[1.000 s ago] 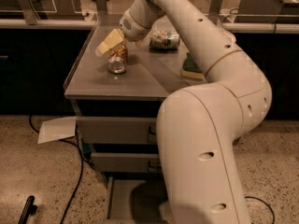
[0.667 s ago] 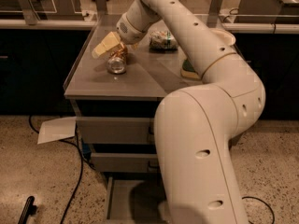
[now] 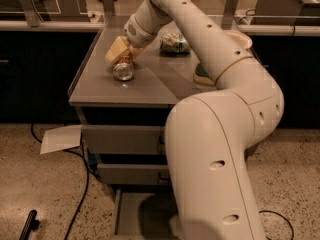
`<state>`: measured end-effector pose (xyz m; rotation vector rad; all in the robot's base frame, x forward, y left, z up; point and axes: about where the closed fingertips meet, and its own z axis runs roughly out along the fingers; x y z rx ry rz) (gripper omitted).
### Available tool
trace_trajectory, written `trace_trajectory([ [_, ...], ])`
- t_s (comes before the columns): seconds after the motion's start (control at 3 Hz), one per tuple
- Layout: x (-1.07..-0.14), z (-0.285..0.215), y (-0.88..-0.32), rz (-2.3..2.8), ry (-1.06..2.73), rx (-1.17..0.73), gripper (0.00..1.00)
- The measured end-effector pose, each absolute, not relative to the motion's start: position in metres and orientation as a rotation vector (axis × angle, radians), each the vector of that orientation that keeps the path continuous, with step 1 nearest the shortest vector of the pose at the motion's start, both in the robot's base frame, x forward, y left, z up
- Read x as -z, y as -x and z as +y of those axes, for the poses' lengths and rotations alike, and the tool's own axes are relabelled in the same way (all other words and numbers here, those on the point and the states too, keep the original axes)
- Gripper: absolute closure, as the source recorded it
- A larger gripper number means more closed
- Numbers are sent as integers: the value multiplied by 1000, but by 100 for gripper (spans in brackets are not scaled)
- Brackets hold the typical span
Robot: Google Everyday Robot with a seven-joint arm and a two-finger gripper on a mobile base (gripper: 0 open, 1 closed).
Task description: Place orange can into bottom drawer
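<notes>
The orange can (image 3: 123, 71) lies on its side on the grey cabinet top (image 3: 100, 86), near the left middle, with a shiny silver end facing me. My gripper (image 3: 120, 57), with tan pads, is right above the can's far end and touching or nearly touching it. The bottom drawer (image 3: 131, 215) is pulled open at floor level below the cabinet. It is a shallow grey tray, and my arm's large white base link hides its right part.
A crumpled snack bag (image 3: 175, 43) and a green object (image 3: 202, 76) sit on the cabinet top to the right of the can. Two wider grey drawers (image 3: 120, 139) are closed. A white sheet (image 3: 60, 138), cables and a black object (image 3: 28, 226) lie on the floor at left.
My gripper has come down a little onto the can. The can has stayed in the same place.
</notes>
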<state>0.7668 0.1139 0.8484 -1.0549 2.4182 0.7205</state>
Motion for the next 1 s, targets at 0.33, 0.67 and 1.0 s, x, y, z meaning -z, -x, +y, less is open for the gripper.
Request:
trace_trajectory([
  [0.33,-848,114,-767,2418,1055,-721,66],
  [0.67,-848,114,-767,2418,1055,-721,89],
  [1.0,-848,114,-767,2418,1055,-721,100],
])
